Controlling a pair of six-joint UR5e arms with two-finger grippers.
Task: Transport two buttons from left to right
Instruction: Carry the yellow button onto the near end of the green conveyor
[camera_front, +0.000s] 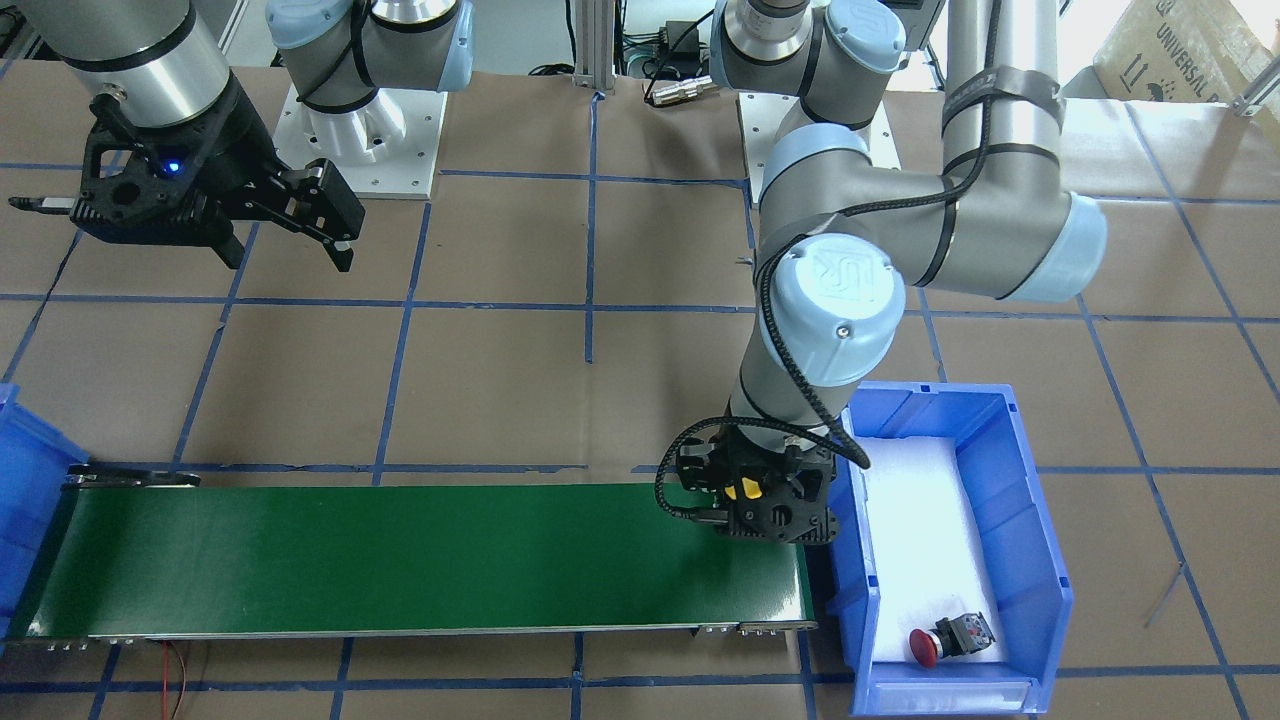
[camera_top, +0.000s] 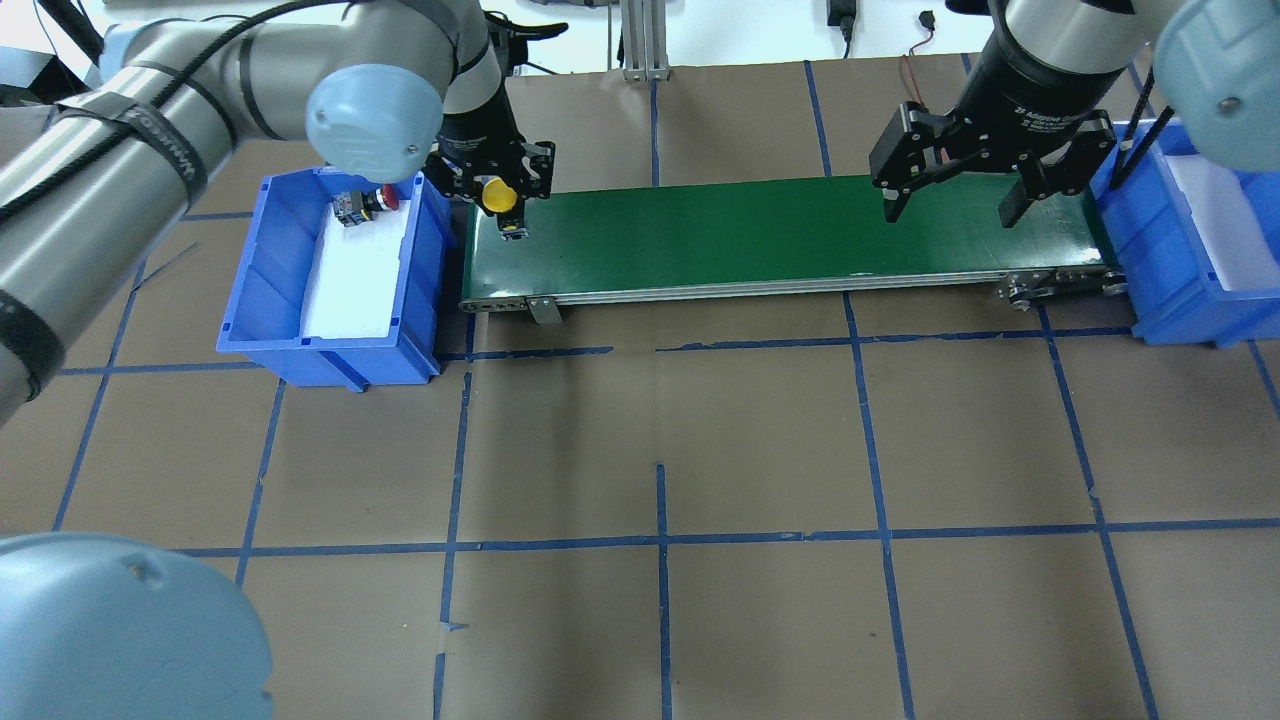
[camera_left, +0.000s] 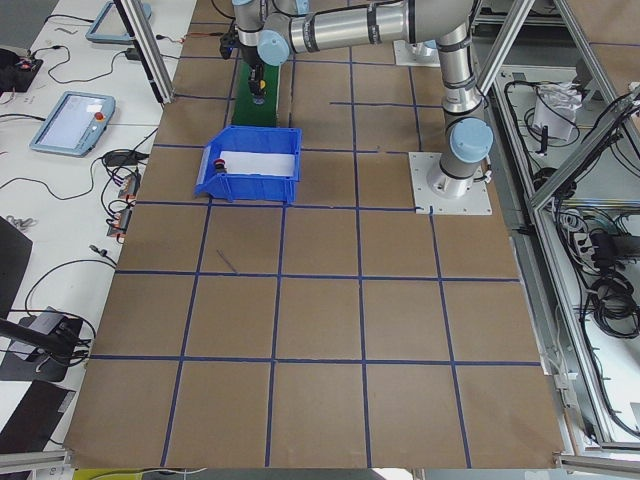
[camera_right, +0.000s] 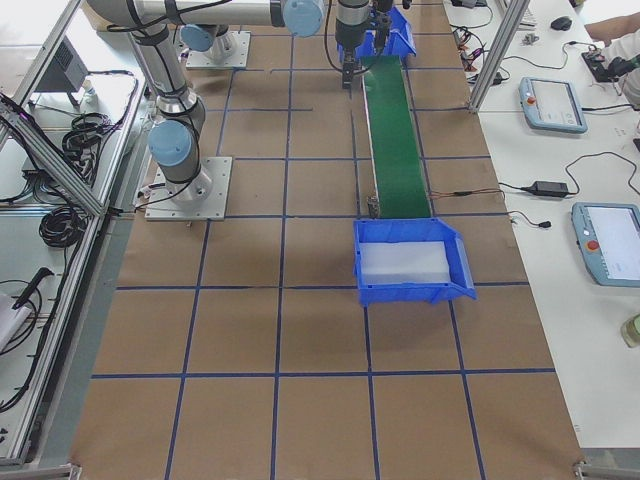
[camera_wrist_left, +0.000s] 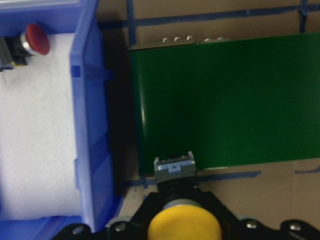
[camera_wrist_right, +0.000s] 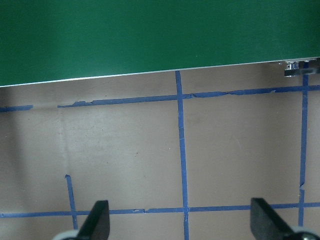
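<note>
At the upper right of the front-facing frame, a cardboard box reads "UNIVERSAL", with the rest cut off at the edge. The joint cap at centre-right of that frame carries a raised "UR" logo. Upper right of the overhead frame, white print on the right gripper reads "2F Adaptive", with the remainder hidden. Its jaws stand wide apart and hold nothing. Upper left of the same frame, the left gripper is clamped on the yellow button above the left end of the green belt. The button's long axis runs roughly along the fingers, yellow cap toward the wrist, grey body end toward the belt. The red button lies on its side on white foam in the blue bin just beside the belt, its cap pointing frame-right toward the belt.
</note>
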